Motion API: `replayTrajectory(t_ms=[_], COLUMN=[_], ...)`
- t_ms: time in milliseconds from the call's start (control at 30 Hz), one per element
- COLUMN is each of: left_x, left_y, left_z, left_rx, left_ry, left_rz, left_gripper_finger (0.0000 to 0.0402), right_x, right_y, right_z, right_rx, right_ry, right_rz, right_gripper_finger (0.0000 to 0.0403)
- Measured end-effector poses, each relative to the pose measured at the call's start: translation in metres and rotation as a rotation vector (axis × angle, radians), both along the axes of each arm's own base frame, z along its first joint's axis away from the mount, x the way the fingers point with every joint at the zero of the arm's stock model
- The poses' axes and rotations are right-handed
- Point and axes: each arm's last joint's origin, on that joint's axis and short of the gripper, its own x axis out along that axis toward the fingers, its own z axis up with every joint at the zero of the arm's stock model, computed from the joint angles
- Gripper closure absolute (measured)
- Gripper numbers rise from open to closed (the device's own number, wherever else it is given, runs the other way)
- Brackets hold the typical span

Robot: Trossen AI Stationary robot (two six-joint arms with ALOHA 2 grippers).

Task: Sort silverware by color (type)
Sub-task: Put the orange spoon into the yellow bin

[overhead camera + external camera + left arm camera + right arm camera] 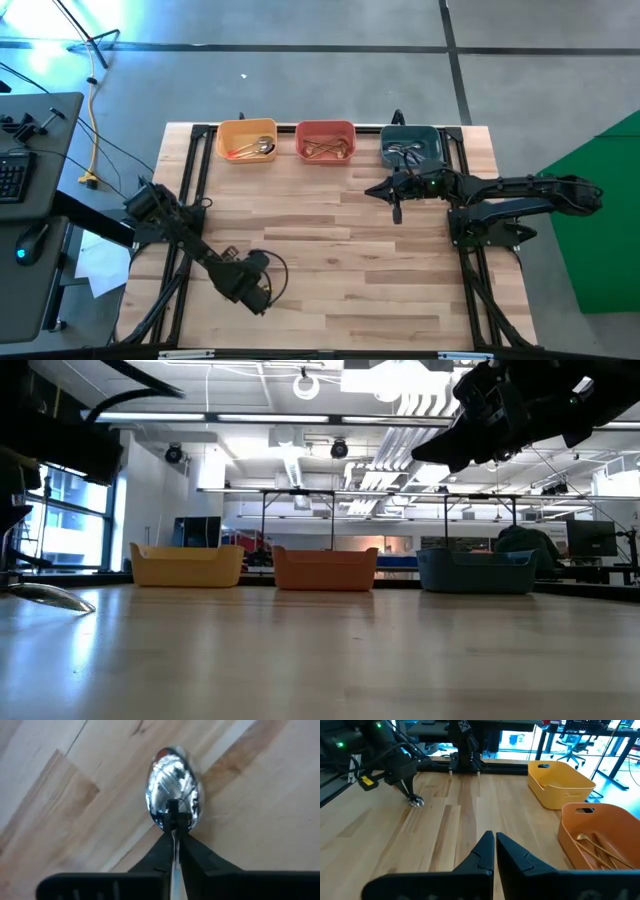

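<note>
Left gripper [262,297], lower left of the high view, is clamped on a spoon [173,795]: in the left wrist view both fingers pinch the neck just behind the silver bowl, which sits at or just above the wooden table [330,270]. Handle shows as a thin strip between the fingers; its colour is silver.

Right gripper [396,213], upper right of the high view just below the teal bin [411,146], hangs over bare wood with fingers closed and nothing between them.

Other spoons already lie in the bins along the top edge: yellow bin [247,140] holds silver-bowled ones with reddish handles, red bin [325,140] holds gold ones, teal bin holds silver ones.

Step in hand, as judged: carry this last loose spoon to its matching bin. To do it well: lift straight up before travelling so the bowl doesn't drag; go by the silver handle when choosing the bin; the pinch is narrow, so move smoothly to avoid the spoon pivoting; release low inside the walls.
</note>
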Motion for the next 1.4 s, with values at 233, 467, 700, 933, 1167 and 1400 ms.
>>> replayTrajectory(t_ms=[233, 467, 700, 933, 1167, 1400], left_x=[0.011, 0.021, 0.014, 0.001, -0.016, -0.040], left_y=[0.030, 0.097, 0.186, 0.281, 0.363, 0.409], left_z=[0.021, 0.067, 0.110, 0.117, 0.110, 0.083], left_rx=[0.050, 0.118, 0.253, 0.297, 0.328, 0.229], left_ry=[-0.010, -0.084, -0.118, -0.025, -0.059, -0.013], left_rz=[-0.089, -0.059, -0.096, -0.164, -0.247, -0.220], left_gripper_finger=[0.0395, 0.0397, 0.0397, 0.0398, 0.0398, 0.0398], right_x=[0.000, 0.000, -0.001, -0.001, -0.001, 0.000], right_y=[0.000, 0.000, 0.000, 0.000, -0.001, -0.002], right_z=[-0.001, -0.002, -0.003, -0.003, -0.003, 0.000], right_rx=[-0.023, -0.038, -0.044, -0.066, -0.119, -0.219], right_ry=[0.007, 0.022, 0.029, 0.030, 0.032, 0.019], right_rz=[-0.009, -0.005, -0.003, 0.002, 0.012, -0.024], right_gripper_finger=[0.0401, 0.0401, 0.0401, 0.0401, 0.0401, 0.0401])
